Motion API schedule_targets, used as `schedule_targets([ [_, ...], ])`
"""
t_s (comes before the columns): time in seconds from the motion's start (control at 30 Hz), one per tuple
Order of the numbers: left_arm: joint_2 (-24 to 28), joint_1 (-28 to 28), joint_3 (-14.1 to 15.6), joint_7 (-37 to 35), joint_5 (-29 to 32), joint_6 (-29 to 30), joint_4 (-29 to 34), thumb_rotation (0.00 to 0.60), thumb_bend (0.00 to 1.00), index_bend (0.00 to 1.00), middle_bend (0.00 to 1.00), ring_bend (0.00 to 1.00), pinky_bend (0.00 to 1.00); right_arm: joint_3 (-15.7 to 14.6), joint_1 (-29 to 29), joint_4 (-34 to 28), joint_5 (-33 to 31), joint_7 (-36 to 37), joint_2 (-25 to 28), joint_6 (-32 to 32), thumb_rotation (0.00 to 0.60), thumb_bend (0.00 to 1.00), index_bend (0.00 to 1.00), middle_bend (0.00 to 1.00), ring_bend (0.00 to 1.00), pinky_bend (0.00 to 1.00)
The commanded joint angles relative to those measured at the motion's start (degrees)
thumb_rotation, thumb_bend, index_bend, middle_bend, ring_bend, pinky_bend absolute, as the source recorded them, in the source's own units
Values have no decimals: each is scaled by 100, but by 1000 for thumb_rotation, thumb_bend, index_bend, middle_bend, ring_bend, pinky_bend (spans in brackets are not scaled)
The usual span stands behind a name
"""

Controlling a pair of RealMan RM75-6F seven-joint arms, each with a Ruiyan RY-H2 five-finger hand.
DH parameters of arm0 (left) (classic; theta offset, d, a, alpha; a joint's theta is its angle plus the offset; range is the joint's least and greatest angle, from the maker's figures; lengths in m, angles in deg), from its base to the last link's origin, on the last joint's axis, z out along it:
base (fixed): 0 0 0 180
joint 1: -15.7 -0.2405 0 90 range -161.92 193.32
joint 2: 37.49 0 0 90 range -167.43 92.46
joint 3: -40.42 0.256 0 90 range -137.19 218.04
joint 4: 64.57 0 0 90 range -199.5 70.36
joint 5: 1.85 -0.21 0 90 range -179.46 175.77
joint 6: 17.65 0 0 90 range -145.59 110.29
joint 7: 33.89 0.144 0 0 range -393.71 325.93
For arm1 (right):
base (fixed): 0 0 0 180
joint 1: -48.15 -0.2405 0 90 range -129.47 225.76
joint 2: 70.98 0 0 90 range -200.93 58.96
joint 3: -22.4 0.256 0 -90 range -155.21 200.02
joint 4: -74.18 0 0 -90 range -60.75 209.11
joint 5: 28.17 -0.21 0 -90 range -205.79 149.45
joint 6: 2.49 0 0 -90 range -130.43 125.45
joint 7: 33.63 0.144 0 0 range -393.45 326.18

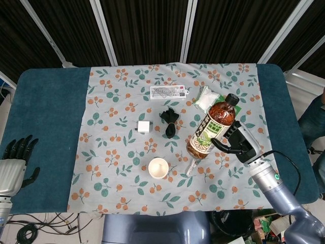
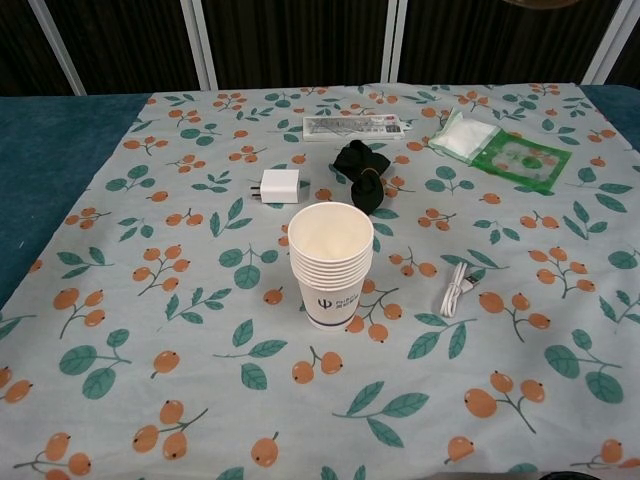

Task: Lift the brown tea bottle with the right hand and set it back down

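The brown tea bottle, with a black cap and a green-and-white label, hangs tilted high above the floral cloth in the head view, cap pointing up and right. My right hand grips it from the right side near its lower half. In the chest view only a thin brown sliver of the bottle shows at the top edge, and the right hand is out of frame there. My left hand hovers above the table's front left corner, fingers spread, holding nothing.
A stack of paper cups stands front centre. Behind it lie a white charger, a black bundle, a flat white package and a green-and-white packet. A white cable lies right of the cups.
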Motion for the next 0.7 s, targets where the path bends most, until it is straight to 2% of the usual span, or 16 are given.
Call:
schedule_targets([
  [0.03, 1, 0, -3, 0, 7, -1, 2, 600, 376, 0, 0, 0, 0, -221, 6, 506, 578, 329, 207, 294, 600, 292, 507, 430, 465, 421],
  [0.13, 3, 1, -4, -3, 15, -8, 3, 600, 376, 1, 0, 0, 0, -398, -47, 650, 641, 340, 81, 216, 600, 293, 507, 429, 463, 419],
  [0.23, 6, 2, -4, -6, 18, -13, 2, 600, 376, 0, 0, 0, 0, -571, -101, 866, 612, -107, -92, 199, 600, 293, 507, 427, 462, 415],
  [0.37, 11, 1, -3, -11, 16, -11, 7, 600, 375, 0, 0, 0, 0, -704, -147, 1202, 129, -1218, -532, 168, 600, 293, 507, 427, 461, 415],
  [0.53, 14, 2, -6, -13, 24, -15, 3, 600, 376, 0, 0, 0, 0, -740, -197, 1713, -798, -2867, -1303, -78, 600, 294, 507, 429, 462, 415],
  [0.7, 14, 5, -7, -6, 32, -24, 3, 600, 376, 0, 0, 0, 0, -769, -253, 2179, -1358, -3808, -1927, -327, 600, 293, 507, 428, 459, 410],
])
